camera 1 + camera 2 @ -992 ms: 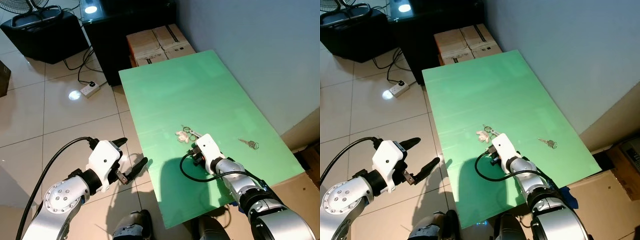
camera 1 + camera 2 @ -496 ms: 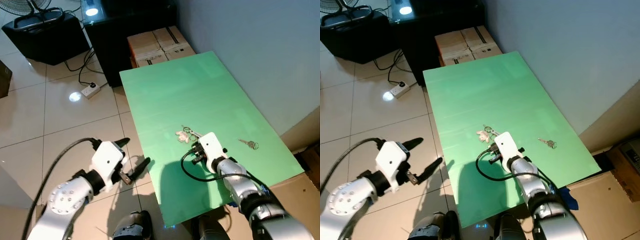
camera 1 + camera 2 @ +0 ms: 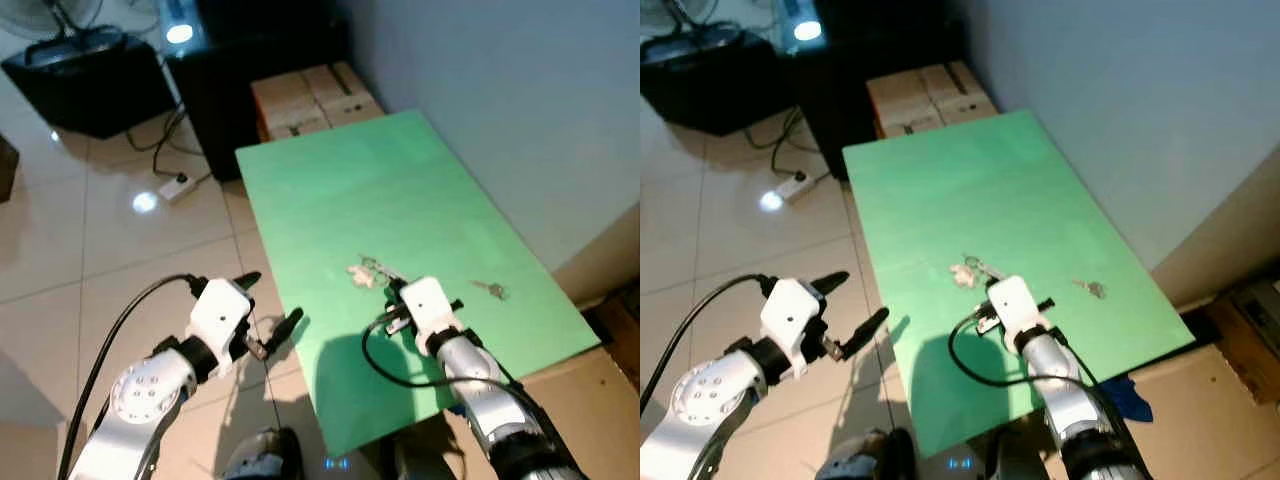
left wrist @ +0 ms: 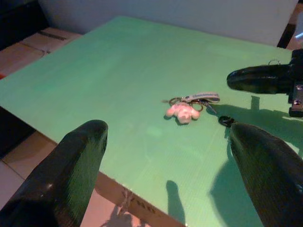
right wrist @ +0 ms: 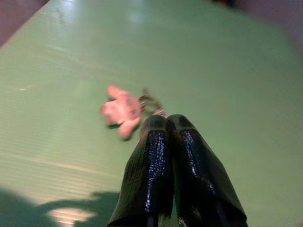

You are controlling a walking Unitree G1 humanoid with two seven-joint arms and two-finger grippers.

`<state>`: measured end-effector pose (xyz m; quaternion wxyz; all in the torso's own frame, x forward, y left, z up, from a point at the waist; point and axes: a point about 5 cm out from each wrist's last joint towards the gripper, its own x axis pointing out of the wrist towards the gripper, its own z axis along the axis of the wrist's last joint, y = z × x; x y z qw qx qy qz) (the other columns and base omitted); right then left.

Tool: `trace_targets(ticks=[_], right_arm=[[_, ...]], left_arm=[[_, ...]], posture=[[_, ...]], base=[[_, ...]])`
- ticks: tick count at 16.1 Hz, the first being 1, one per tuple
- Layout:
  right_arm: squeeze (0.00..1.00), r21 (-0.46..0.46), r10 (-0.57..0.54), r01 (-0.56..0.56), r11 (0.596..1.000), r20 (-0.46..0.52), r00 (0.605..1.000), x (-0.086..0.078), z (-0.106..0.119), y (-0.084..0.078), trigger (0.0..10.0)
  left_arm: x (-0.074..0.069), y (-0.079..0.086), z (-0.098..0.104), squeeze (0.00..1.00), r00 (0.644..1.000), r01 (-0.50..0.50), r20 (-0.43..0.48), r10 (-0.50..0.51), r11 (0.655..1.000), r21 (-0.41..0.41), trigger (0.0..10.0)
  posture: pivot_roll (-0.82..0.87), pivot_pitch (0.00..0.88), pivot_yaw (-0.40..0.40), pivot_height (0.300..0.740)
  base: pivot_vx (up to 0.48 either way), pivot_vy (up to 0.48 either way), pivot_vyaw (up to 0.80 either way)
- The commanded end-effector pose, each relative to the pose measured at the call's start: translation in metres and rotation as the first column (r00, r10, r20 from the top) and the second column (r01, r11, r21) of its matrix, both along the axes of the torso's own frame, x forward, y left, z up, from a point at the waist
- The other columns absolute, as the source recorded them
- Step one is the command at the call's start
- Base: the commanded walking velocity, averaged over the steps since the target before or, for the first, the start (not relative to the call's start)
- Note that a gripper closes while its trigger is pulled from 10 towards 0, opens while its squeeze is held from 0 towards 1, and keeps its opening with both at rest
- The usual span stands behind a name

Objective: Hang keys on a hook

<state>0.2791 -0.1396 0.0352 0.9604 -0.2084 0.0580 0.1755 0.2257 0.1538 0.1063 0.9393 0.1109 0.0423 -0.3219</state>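
**Pickup step — right gripper at the keys, nothing lifted yet**

Step in hand, by my read: the grab. The bunch of metal keys with a pale pink plush charm and a grey strap (image 4: 185, 108) lies flat on the flat green tabletop (image 3: 340, 190), approx. centre of the board. The right gripper (image 5: 166, 124), two long black fingers on a silver arm w/ white wrist housing, sits just at the bunch's 5 o'clock in the head view; in the right wrist view its fingers are pressed together, tips in the air, well above the keys. They're clear of the ring, holding nothing — keys look to be resting on the board.

A second, small bare metal key (image 3: 490, 290) lies well apart, at 3 o'clock from the bunch, near the board's edge.

The left gripper (image 3: 265, 312) hangs off the board's edge at 8 o'clock from the bunch, over tiled floor (image 3: 60, 250) — fingers spread wide, holding nothing.

Next move needs: a sure hold on ring or strap, then lift and carry. No hook to be seen, so it has to be found first.
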Motion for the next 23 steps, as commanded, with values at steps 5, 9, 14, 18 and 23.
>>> trace_targets(ticks=[5,9,14,18,23], right_arm=[[0.0,-0.047,-0.158,0.159,0.986,0.026,0.987,-0.01,0.0,-0.013,0.0],[1.0,0.033,0.018,-0.013,0.999,-0.16,0.987,-0.003,-0.006,0.001,10.0],[1.0,-0.009,0.075,-0.083,0.996,-0.331,0.94,0.017,-0.011,0.011,10.0],[1.0,-0.033,0.042,-0.061,0.998,-0.405,0.913,0.023,-0.013,0.005,10.0],[1.0,-0.034,0.021,-0.041,0.999,-0.452,0.892,0.025,-0.016,-0.004,10.0]], left_arm=[[0.011,0.0,-0.004,0.0,0.998,-0.048,0.032,0.048,0.999,0.016,10.0],[0.008,-0.001,-0.004,0.0,1.0,-0.009,0.015,0.008,1.0,0.018,10.0],[0.002,0.003,-0.007,0.0,0.999,0.029,-0.015,-0.029,0.998,0.055,10.0],[0.0,0.005,-0.006,0.0,0.999,0.032,-0.022,-0.031,0.998,0.053,10.0],[0.0,0.006,-0.005,0.0,0.999,0.033,-0.025,-0.032,0.998,0.054,10.0]], posture=[[-0.07,0.114,0.074,0.74],[-0.06,0.125,0.078,0.74],[-0.02,0.13,0.078,0.74],[-0.01,0.133,0.078,0.74],[0.0,0.137,0.081,0.74]], base=[[0.0,0.0,0.0],[0.0,0.0,0.0],[0.0,0.0,0.0],[0.0,0.0,0.0],[0.0,0.0,0.0]])
